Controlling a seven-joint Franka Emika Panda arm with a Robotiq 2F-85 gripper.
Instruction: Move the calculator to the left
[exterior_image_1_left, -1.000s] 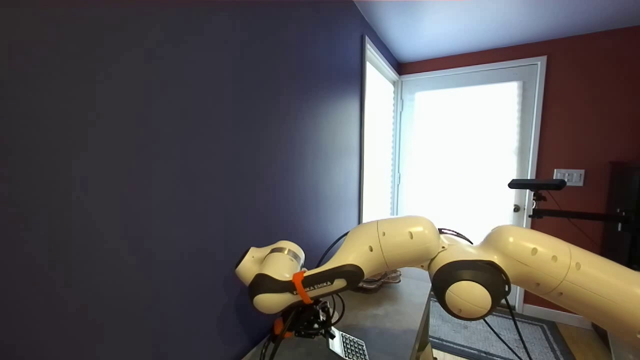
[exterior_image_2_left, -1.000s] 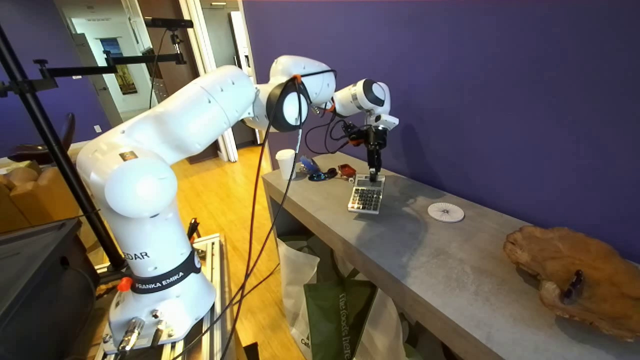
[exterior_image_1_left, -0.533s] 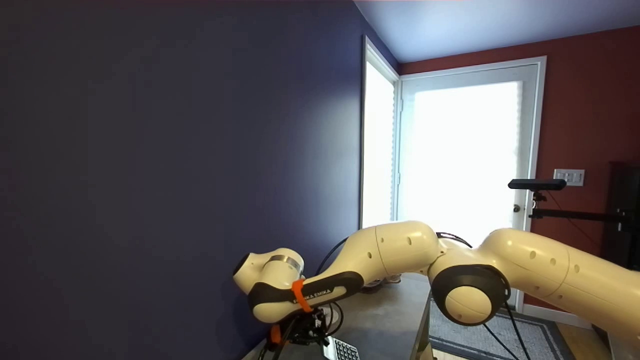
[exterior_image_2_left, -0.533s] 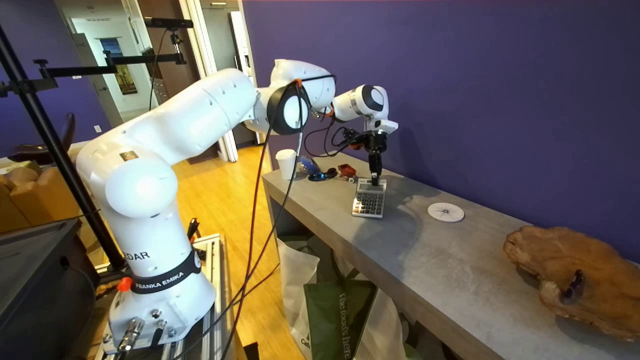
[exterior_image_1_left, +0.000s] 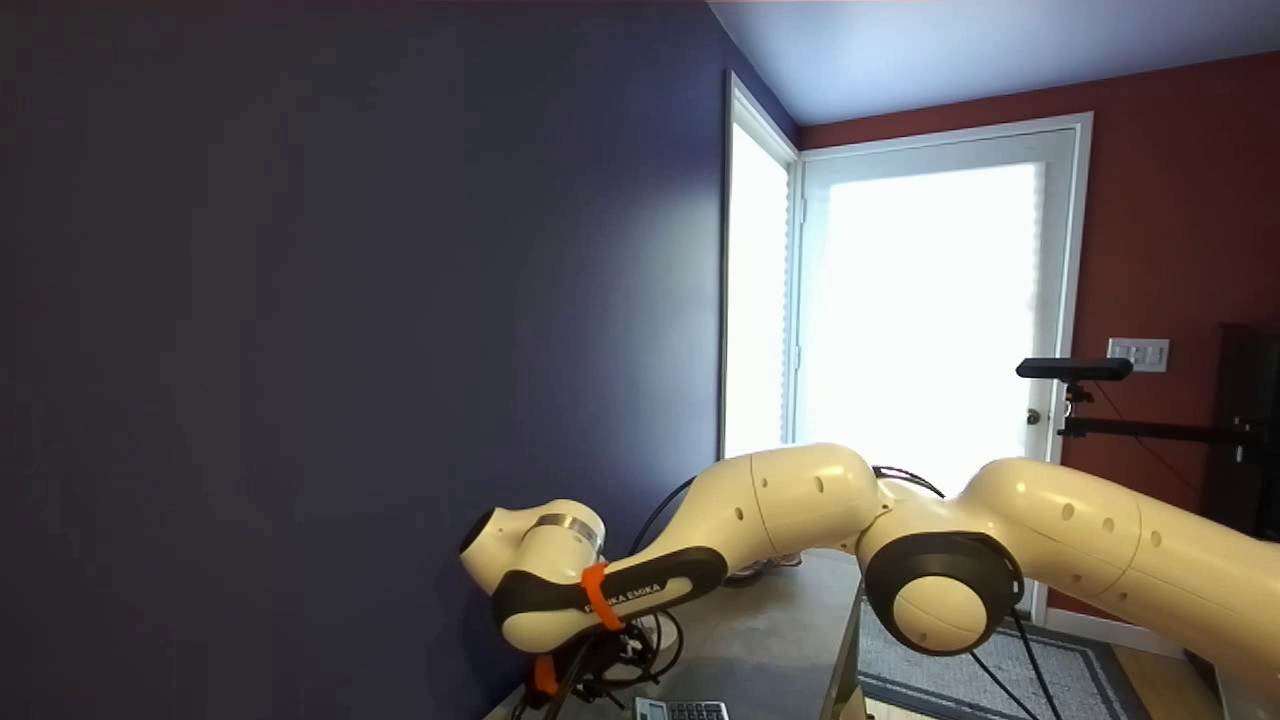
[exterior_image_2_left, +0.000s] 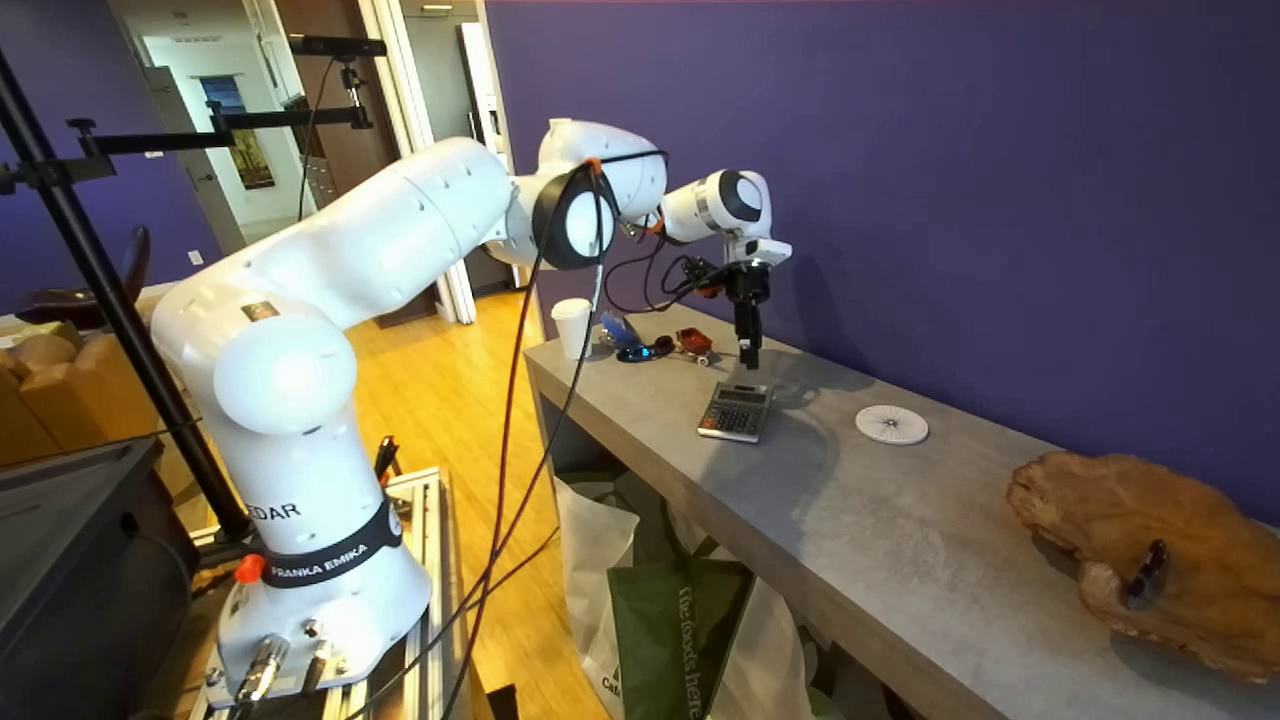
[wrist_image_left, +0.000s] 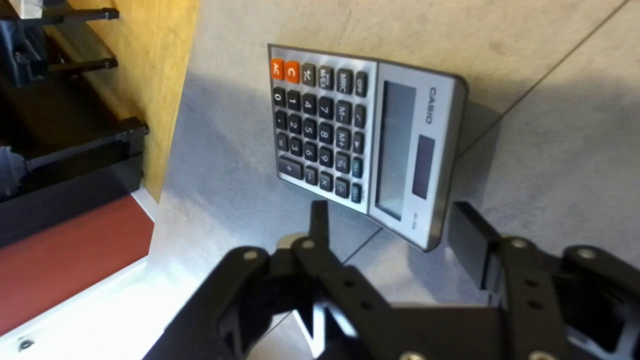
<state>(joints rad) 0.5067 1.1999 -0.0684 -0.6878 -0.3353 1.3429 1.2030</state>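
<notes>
Purple wall (exterior_image_2_left: 1000, 250) rose behind the grey surface (exterior_image_2_left: 930, 540). Brown wooden piece (exterior_image_2_left: 1200, 540) lay on that surface. Gripper (exterior_image_2_left: 749, 360) hung above it, fingers (wrist_image_left: 319, 220) spread wide apart. Calculator (wrist_image_left: 325, 135) lay face up on the surface, display end nearest the gripper, round white disc (exterior_image_2_left: 892, 425) near it.

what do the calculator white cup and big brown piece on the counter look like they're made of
Calculator: satin silvery sheen on its face, so metal or metal-look plastic. White cup: probably paper, smooth and matte, shaped like a takeaway cup. Brown piece: likely wood, rough-looking, judging by its mottled colour and irregular edge.
</notes>
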